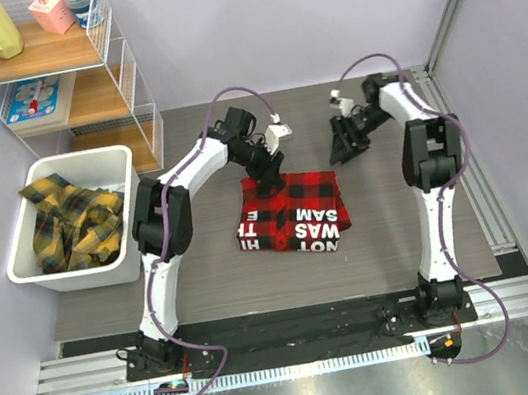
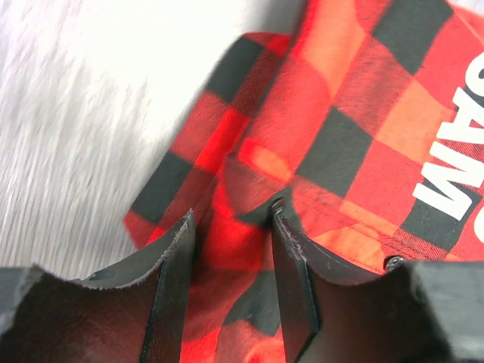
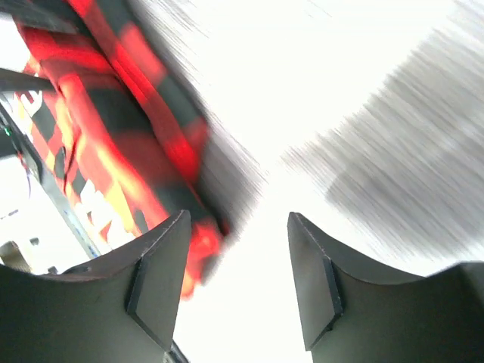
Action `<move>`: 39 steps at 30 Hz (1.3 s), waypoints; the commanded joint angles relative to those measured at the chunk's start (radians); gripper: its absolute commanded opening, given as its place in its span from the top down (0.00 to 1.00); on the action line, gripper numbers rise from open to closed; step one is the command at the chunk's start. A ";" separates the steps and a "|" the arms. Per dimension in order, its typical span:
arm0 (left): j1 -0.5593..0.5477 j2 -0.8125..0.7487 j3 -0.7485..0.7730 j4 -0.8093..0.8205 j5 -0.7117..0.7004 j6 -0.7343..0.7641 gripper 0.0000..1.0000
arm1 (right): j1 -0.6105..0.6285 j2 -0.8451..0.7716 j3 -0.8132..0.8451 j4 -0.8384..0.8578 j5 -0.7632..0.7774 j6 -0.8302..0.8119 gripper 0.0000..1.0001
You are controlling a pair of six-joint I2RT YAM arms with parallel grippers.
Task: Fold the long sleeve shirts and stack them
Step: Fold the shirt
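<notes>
Top view: the red-and-black shirt (image 1: 300,201) lies folded mid-bench (image 1: 401,225), lettering toward me. My left fingers (image 1: 269,184) are on its far edge, and my right fingers (image 1: 342,149) stand apart, off its far right corner. The yellow shirts (image 1: 71,228) sit in the white bin (image 1: 75,280).

Left wrist: fingers parted, with a cloth fold between them that looks unpinched.

Right wrist: fingers released and empty, with the shirt to their left.

I judge the left arm nearer.
</notes>
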 commanded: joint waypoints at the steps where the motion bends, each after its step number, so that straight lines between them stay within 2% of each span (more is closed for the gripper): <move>1: 0.058 -0.035 -0.028 0.031 -0.019 -0.166 0.54 | -0.084 -0.172 -0.101 -0.083 -0.017 0.031 0.41; 6: 0.069 -0.124 -0.129 0.019 -0.065 -0.211 0.50 | -0.090 -0.283 -0.406 -0.049 -0.081 0.057 0.43; 10: 0.071 -0.164 -0.198 -0.051 -0.083 -0.266 0.60 | -0.081 -0.286 -0.492 0.066 -0.083 0.111 0.46; 13: 0.071 -0.215 -0.283 -0.083 -0.071 -0.324 0.63 | -0.072 -0.255 -0.497 0.101 -0.124 0.140 0.48; 15: 0.071 -0.247 -0.339 -0.088 -0.039 -0.332 0.55 | -0.063 -0.249 -0.503 0.134 -0.140 0.152 0.49; 17: 0.072 -0.317 -0.372 -0.026 -0.010 -0.326 0.45 | -0.046 -0.251 -0.500 0.161 -0.134 0.160 0.49; 19: 0.074 -0.348 -0.358 0.011 0.013 -0.270 0.37 | -0.041 -0.257 -0.503 0.189 -0.121 0.172 0.49; 20: 0.075 -0.342 -0.334 0.031 0.015 -0.257 0.29 | -0.041 -0.257 -0.501 0.204 -0.120 0.180 0.49; 21: 0.075 -0.330 -0.303 0.028 0.027 -0.239 0.27 | -0.041 -0.254 -0.491 0.207 -0.117 0.181 0.50; 23: 0.060 -0.266 -0.184 0.012 0.026 -0.176 0.22 | -0.036 -0.251 -0.485 0.210 -0.104 0.178 0.53; 27: 0.035 -0.158 -0.032 0.007 0.082 -0.056 0.24 | 0.002 -0.255 -0.495 0.227 -0.080 0.175 0.57; 29: 0.020 -0.102 0.047 -0.019 0.149 0.065 0.25 | 0.014 -0.258 -0.506 0.233 -0.078 0.177 0.58; 31: 0.008 -0.068 0.099 -0.135 0.258 0.202 0.25 | 0.017 -0.261 -0.527 0.232 -0.078 0.177 0.59; 32: -0.007 -0.034 0.155 -0.192 0.297 0.411 0.25 | 0.020 -0.266 -0.535 0.235 -0.078 0.175 0.59; 33: -0.015 -0.019 0.179 -0.313 0.346 0.510 0.25 | 0.019 -0.269 -0.550 0.233 -0.078 0.177 0.59; 37: -0.076 0.027 0.255 -0.360 0.366 0.648 0.23 | 0.023 -0.277 -0.587 0.240 -0.091 0.180 0.61; 39: -0.125 0.044 0.286 -0.412 0.340 0.807 0.23 | 0.026 -0.281 -0.601 0.241 -0.109 0.183 0.63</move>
